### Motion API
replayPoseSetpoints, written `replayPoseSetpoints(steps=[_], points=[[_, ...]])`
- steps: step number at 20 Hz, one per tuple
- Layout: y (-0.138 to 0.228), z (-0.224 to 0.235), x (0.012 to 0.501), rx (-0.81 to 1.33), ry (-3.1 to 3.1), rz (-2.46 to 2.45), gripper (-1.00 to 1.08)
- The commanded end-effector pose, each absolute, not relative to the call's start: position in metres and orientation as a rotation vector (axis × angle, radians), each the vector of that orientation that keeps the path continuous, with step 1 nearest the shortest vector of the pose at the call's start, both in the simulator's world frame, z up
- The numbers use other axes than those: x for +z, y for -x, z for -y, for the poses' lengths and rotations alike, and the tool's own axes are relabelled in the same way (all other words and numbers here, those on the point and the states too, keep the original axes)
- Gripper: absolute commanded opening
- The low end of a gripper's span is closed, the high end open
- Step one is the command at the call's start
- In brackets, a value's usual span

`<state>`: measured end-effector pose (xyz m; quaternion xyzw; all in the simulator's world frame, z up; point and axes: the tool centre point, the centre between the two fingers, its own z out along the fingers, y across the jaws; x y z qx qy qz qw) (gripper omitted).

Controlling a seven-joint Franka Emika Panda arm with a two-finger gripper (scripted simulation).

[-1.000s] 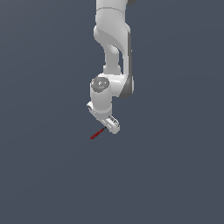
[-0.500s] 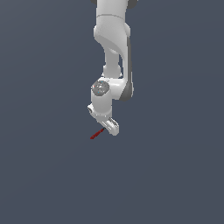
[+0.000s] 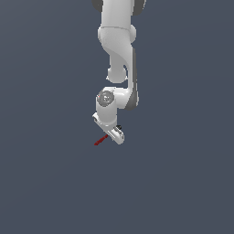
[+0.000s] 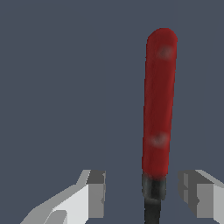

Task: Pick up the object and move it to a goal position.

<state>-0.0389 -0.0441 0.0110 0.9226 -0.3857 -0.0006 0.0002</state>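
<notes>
Red-handled object [image 4: 159, 105], between open tool [image 4: 142, 194] fingers

A bare simulated scene: a featureless slate-grey backdrop [image 3: 45, 183] (flat rendered shading).

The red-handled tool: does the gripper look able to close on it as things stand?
Probably yes. In the wrist view the tool lies between the open fingers of the gripper, black neck level with the pads, nothing between. It sits nearer one finger, so the grasp would be off-centre.
</notes>
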Motion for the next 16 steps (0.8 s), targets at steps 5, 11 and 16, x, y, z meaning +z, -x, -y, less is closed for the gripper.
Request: replayPoseSetpoints(steps=[5, 11, 16], points=[[0.0383, 0.0441, 0.0104, 0.0, -2.899, 1.212, -1.0], [0.0385, 0.0458, 0.011, 0.0, -2.896, 1.215, -1.0], [0.04, 0.0488, 0.0196, 0.0, -2.896, 1.215, -1.0]])
